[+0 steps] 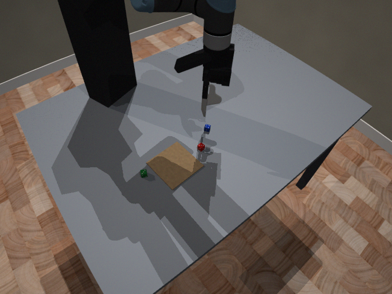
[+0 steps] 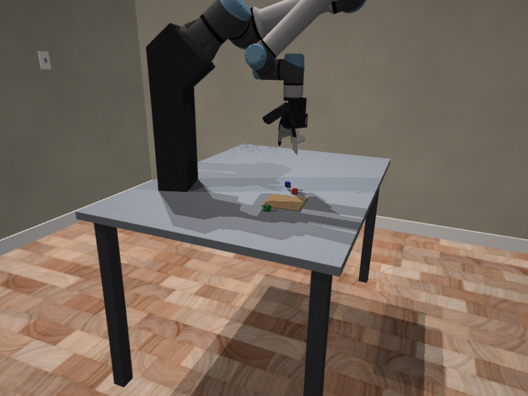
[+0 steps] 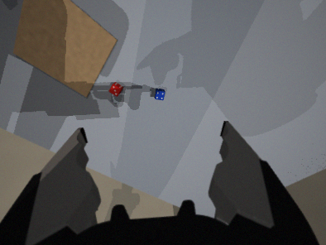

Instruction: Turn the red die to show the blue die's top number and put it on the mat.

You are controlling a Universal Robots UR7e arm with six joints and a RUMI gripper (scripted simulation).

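- My gripper (image 2: 288,144) hangs high, fingers wide, holding nothing.
- Red die (image 3: 116,88) sits on the table (image 1: 284,132) just off the mat (image 3: 66,45) corner, near the blue die (image 3: 160,94).
- I can't read the pips.

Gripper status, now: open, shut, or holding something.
Gripper: open, fingers spread wide, holding nothing, raised above the table with the red die and blue die below.

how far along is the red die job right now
Nothing looks finished yet. The red die sits on the table just off the mat, near its corner, not on it. The gripper hangs open and empty high above the table, gripping nothing. The blue die shows four pips on top. Left to do: grasp the red die, turn it to match, and set it flat on the mat.
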